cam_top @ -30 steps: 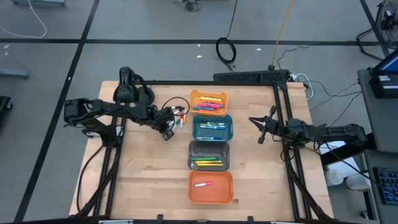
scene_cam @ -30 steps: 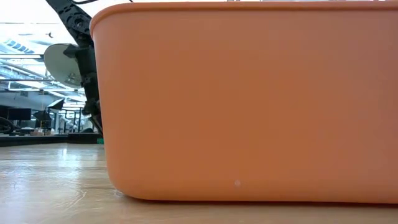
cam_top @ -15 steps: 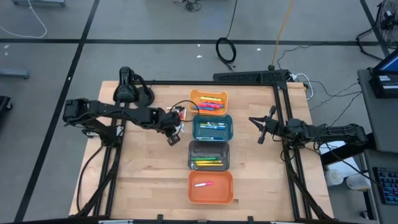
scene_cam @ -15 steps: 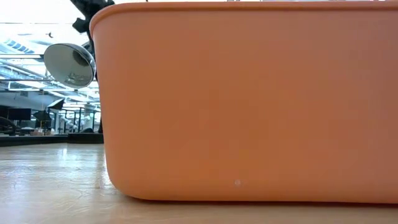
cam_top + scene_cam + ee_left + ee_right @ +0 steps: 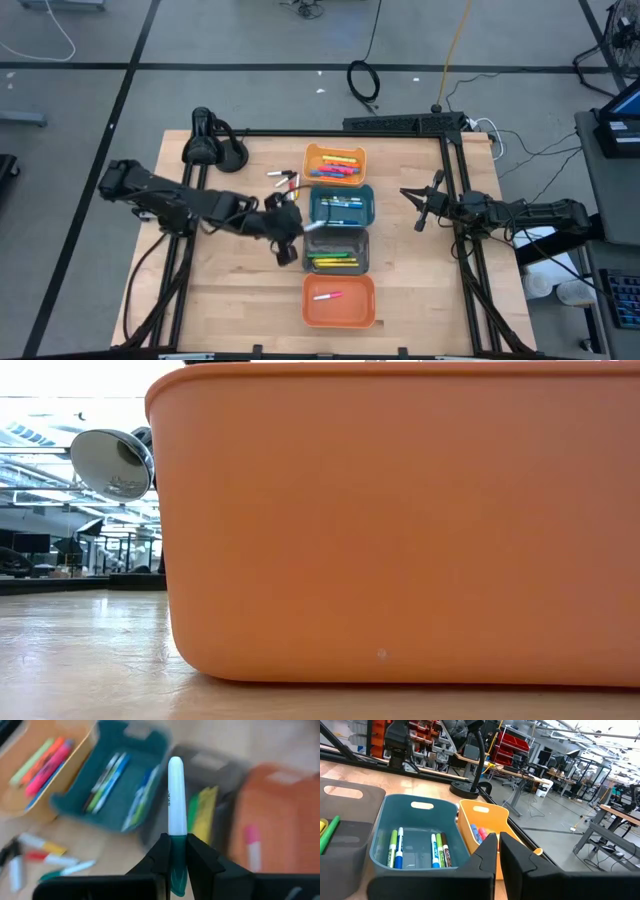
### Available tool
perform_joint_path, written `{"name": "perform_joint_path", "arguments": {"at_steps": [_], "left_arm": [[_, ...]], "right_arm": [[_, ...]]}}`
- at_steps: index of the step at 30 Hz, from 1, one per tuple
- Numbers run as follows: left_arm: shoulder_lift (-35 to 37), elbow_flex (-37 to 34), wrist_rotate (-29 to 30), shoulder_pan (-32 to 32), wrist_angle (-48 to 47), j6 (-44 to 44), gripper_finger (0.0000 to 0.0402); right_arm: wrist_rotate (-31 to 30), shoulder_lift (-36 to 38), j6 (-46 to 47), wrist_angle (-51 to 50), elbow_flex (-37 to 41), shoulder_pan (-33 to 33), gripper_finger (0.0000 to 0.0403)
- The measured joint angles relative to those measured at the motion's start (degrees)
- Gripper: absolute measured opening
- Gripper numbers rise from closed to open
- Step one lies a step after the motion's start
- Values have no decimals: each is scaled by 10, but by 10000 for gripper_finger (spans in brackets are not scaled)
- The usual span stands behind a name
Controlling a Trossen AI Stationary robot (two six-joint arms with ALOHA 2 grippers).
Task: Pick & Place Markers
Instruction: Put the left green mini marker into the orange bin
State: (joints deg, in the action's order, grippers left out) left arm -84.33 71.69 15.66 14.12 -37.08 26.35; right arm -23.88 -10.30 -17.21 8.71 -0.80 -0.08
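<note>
Running down the middle of the wooden table (image 5: 220, 290), four bins are being shown in a row. Pink, orange and yellow markers are being kept in the light orange bin (image 5: 336, 164) at the far end; blue and green ones are being held by the teal bin (image 5: 341, 206); yellow and green ones are lying in the grey bin (image 5: 336, 250); a single pink marker (image 5: 327, 296) is resting in the orange bin (image 5: 338, 301) nearest the front. A white marker with a green end (image 5: 176, 820) is being pinched by the closed fingers of the left gripper (image 5: 290, 236), just beside the grey bin. A few loose markers (image 5: 283, 180) are lying beside the light orange bin. The right gripper (image 5: 422, 206) is being held to the right of the teal bin, fingers closed on nothing.
</note>
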Motion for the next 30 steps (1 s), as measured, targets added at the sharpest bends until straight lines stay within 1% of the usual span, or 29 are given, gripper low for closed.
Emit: {"name": "perform_joint_path", "arguments": {"at_steps": [5, 8, 12, 15, 18, 21, 25, 30], "left_arm": [[-1, 52, 15, 74, 49, 26, 39], [-22, 85, 24, 115, 72, 14, 39], [-77, 146, 52, 150, 62, -3, 39], [-136, 211, 57, 158, 14, -3, 39], [-200, 275, 35, 157, -49, -6, 39], [-254, 315, -3, 152, -73, -24, 39], [-307, 328, -52, 146, -79, -45, 39], [-350, 328, -67, 140, -94, -40, 39]], "right_arm": [[0, 0, 0, 0, 0, 0, 11], [0, 0, 0, 0, 0, 0, 11], [0, 0, 0, 0, 0, 0, 11], [0, 0, 0, 0, 0, 0, 11], [0, 0, 0, 0, 0, 0, 11], [0, 0, 0, 0, 0, 0, 11], [0, 0, 0, 0, 0, 0, 11], [0, 0, 0, 0, 0, 0, 11]]}}
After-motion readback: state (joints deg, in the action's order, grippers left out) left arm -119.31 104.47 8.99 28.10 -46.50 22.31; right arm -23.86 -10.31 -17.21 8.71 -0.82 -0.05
